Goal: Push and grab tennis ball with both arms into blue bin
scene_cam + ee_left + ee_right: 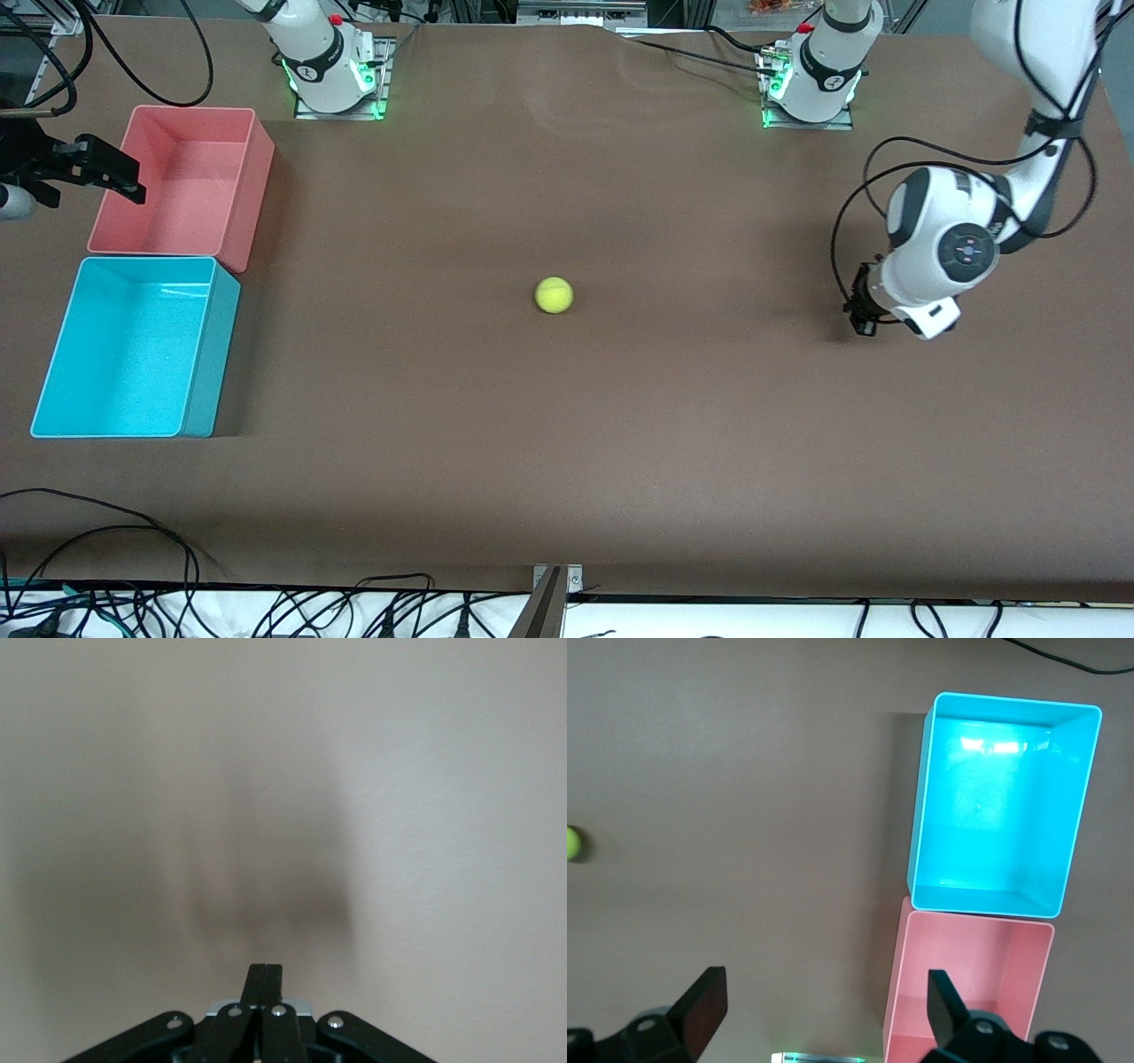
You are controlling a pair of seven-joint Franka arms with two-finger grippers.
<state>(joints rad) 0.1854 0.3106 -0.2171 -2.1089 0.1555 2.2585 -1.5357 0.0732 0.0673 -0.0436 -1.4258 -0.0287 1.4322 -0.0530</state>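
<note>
Pushing looks like the step in hand, judged from the layout: the tennis ball (554, 295) sits alone mid-tabletop, well apart from the blue bin (53, 383) at the right arm's end. The left claw (864, 321) hangs low over the tabletop toward the left arm's end, fingers (264, 979) pressed together and holding nothing. The right claw (819, 1005) hovers wide and empty near the pink bin (250, 193), which stands just beside the blue one. Next, the left claw would need to sweep the ball binward. The ball is fuzzy, yellow-green and round, so likely to roll.
</note>
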